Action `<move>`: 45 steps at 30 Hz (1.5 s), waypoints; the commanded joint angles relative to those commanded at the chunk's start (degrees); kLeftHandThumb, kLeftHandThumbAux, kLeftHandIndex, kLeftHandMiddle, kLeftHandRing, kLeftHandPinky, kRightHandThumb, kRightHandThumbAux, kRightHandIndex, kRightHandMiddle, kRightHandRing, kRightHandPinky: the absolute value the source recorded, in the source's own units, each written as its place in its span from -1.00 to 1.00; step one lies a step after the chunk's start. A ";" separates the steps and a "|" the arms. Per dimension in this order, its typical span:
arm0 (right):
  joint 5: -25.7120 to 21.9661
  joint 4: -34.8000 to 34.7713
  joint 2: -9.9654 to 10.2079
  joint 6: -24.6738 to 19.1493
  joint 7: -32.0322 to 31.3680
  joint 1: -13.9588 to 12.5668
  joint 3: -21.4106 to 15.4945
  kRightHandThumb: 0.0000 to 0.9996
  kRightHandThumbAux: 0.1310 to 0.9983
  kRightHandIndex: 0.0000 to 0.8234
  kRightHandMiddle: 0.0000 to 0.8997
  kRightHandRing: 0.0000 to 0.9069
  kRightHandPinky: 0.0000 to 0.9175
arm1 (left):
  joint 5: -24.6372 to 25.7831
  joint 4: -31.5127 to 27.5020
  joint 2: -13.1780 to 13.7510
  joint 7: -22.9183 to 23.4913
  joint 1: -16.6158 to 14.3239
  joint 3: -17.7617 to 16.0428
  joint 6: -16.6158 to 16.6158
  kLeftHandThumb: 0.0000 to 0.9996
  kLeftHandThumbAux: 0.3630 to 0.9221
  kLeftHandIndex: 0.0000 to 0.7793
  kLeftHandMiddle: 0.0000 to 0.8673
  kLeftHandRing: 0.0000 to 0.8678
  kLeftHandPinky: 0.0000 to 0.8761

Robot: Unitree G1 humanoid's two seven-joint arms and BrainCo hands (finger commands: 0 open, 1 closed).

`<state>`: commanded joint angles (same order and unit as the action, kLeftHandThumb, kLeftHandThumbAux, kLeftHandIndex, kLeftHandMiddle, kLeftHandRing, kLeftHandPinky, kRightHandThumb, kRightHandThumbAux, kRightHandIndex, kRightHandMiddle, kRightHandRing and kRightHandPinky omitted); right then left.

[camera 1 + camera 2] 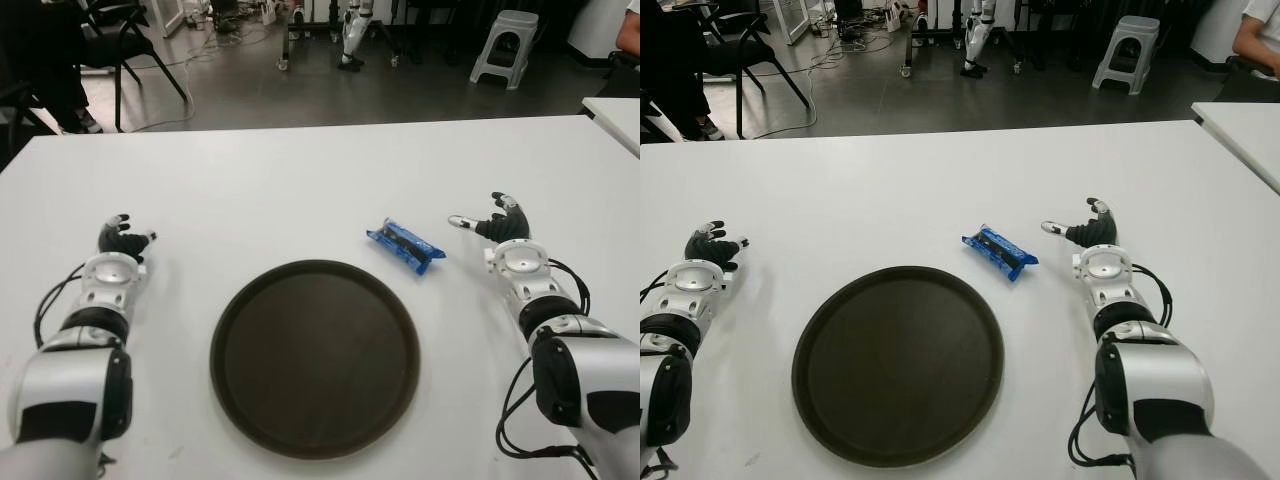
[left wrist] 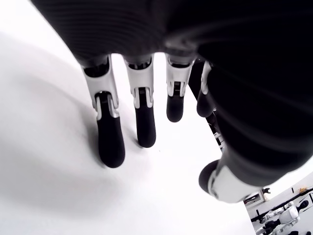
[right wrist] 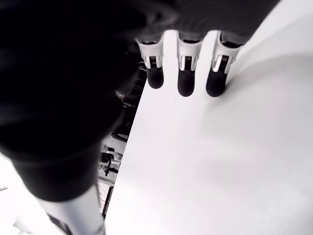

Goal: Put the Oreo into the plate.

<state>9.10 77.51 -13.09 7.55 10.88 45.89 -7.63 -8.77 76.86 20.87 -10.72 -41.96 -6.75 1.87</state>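
A blue Oreo packet [image 1: 405,246] lies on the white table [image 1: 300,180], just beyond the right rim of a round dark plate [image 1: 314,357]. My right hand [image 1: 497,226] shows to the right of the packet, a short gap away, fingers spread and holding nothing; its fingertips [image 3: 182,83] point down at bare table. My left hand [image 1: 119,241] shows at the far left of the plate, fingers [image 2: 108,147] relaxed and empty.
A second white table's corner [image 1: 615,108] shows at the far right. Beyond the table's far edge stand black chairs [image 1: 120,40], a grey stool [image 1: 506,45] and cables on the floor.
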 joint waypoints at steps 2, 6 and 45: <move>0.09 0.02 -0.16 -0.21 -0.30 0.00 0.25 -1.00 0.73 -0.72 -0.86 -0.79 -0.68 | -0.13 -0.01 -0.03 -0.10 -0.01 0.14 -0.09 -0.48 0.35 -0.78 -0.70 -0.64 -0.67; 0.10 0.04 -0.34 -0.60 -0.48 0.05 0.57 -1.00 0.71 -0.69 -0.85 -0.75 -0.56 | -0.24 -0.01 -0.13 -0.19 0.01 0.28 -0.15 -0.49 0.36 -0.79 -0.71 -0.65 -0.69; 15.90 -3.47 -2.65 4.38 -1.49 4.83 19.75 -0.85 0.86 0.48 0.67 0.67 0.55 | 0.36 -0.24 -0.96 -0.45 -0.15 -0.08 0.11 -0.33 0.43 -0.63 -0.65 -0.59 -0.55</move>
<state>25.00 74.04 -15.74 11.92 9.39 50.72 12.11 -8.41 76.62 19.91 -11.18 -42.11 -6.83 1.98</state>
